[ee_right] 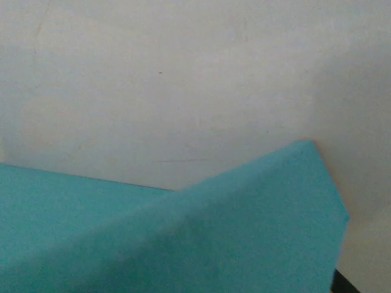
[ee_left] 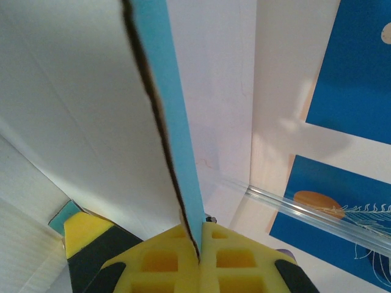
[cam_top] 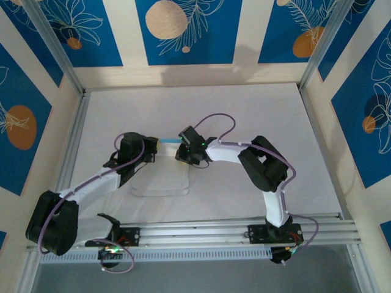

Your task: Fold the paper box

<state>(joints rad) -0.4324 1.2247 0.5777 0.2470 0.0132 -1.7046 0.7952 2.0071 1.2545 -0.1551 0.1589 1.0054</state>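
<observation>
The paper box (cam_top: 164,180) lies partly raised at mid-table as a white card sheet, with a light-blue strip (cam_top: 169,141) showing along its far edge. My left gripper (cam_top: 145,156) is at the sheet's left side. In the left wrist view its yellow foam pads (ee_left: 160,261) are shut on a thin flap (ee_left: 175,122), blue on one face and white on the other, standing edge-on. My right gripper (cam_top: 187,153) sits at the sheet's far right part. In the right wrist view, light-blue card (ee_right: 183,244) covers the fingers, so I cannot tell how the jaws stand.
The white table top (cam_top: 263,116) stretches to the right and far side of the sheet. An aluminium rail (cam_top: 244,231) runs along the near edge, and metal posts (cam_top: 321,46) stand at the corners. Blue patterned wall panels (cam_top: 183,30) enclose the table.
</observation>
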